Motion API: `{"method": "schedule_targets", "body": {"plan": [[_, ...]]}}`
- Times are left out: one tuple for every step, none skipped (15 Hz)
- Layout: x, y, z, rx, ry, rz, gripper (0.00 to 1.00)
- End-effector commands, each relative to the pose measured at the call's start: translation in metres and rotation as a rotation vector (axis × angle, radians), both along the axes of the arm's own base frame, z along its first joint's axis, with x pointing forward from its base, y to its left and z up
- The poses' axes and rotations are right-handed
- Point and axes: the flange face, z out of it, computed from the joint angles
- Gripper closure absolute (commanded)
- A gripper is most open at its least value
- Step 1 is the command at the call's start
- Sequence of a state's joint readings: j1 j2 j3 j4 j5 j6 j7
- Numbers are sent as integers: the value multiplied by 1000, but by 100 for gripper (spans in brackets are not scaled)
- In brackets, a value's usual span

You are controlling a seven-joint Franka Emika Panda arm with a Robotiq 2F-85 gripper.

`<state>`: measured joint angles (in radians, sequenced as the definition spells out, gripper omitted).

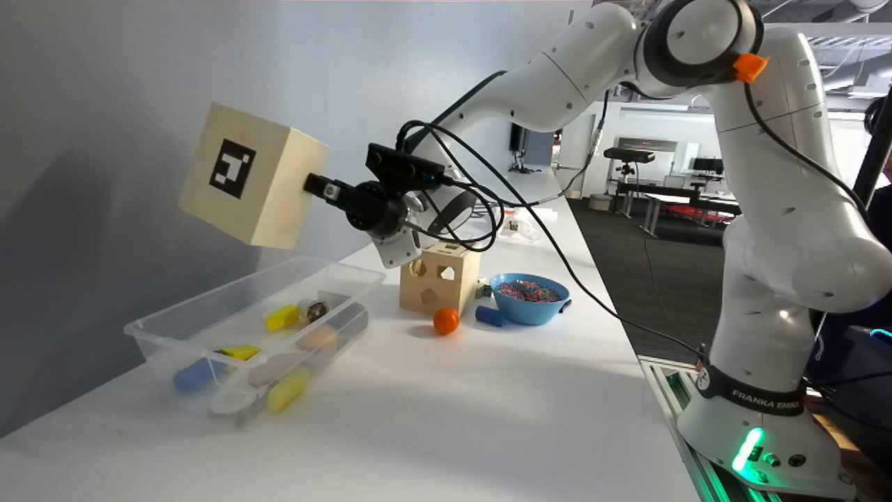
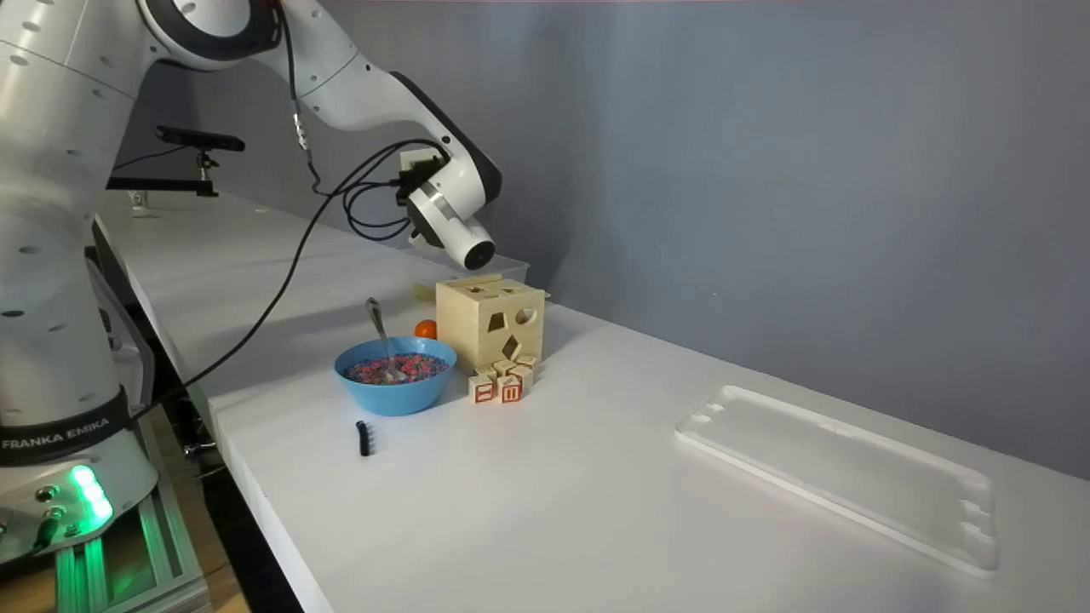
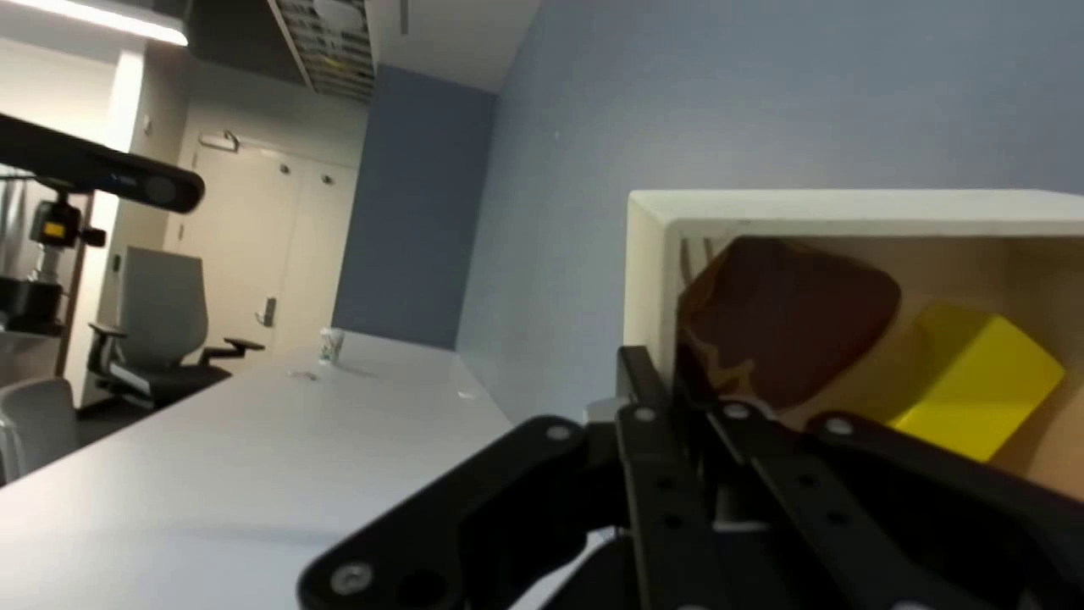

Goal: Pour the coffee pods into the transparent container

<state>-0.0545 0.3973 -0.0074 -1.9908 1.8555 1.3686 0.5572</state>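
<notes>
The light wooden box [image 1: 240, 174] with a black square tag is held tilted in the air above the transparent container [image 1: 254, 275]. My gripper [image 1: 311, 185] is shut on the box's side wall; the wrist view shows the fingers [image 3: 673, 381] on either side of that wall. Inside the box, the wrist view shows a dark brown piece [image 3: 788, 318] and a yellow piece [image 3: 987, 390]. The container on the table holds yellow pieces [image 1: 282, 318], a brown round piece [image 1: 317, 311], a blue piece and pale items blurred through the plastic. Only the container's end shows in an exterior view [image 2: 513, 269].
A wooden shape cube [image 1: 432, 279] stands beside the container, near an orange ball [image 1: 446, 321], a blue cylinder [image 1: 490, 316] and a blue bowl [image 1: 533, 310] with a spoon. Letter blocks [image 2: 496, 389] and a clear lid [image 2: 839, 468] lie farther along. A grey wall [image 2: 766, 213] borders the table.
</notes>
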Motion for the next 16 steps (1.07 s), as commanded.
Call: {"method": "schedule_targets", "body": {"plan": [[7,-1,6,178,-26,57,98],[7,-1,3,201,-15,59,98],[7,-2,1,214,-3,57,98],[7,-2,0,246,-4,67,98],[7,-2,-1,267,2,74,98],[7,-2,-2,272,18,73,98],[7,-2,-4,281,35,75,98],[8,-2,-4,267,48,73,98],[8,-1,-2,211,61,65,98],[8,-2,1,195,57,70,98],[8,-3,2,192,62,76,98],[7,-3,4,140,61,85,98],[5,-6,7,53,56,87,98],[2,-10,8,11,59,85,98],[-4,-13,13,-41,57,92,98],[-9,-15,18,-91,61,95,98]]}}
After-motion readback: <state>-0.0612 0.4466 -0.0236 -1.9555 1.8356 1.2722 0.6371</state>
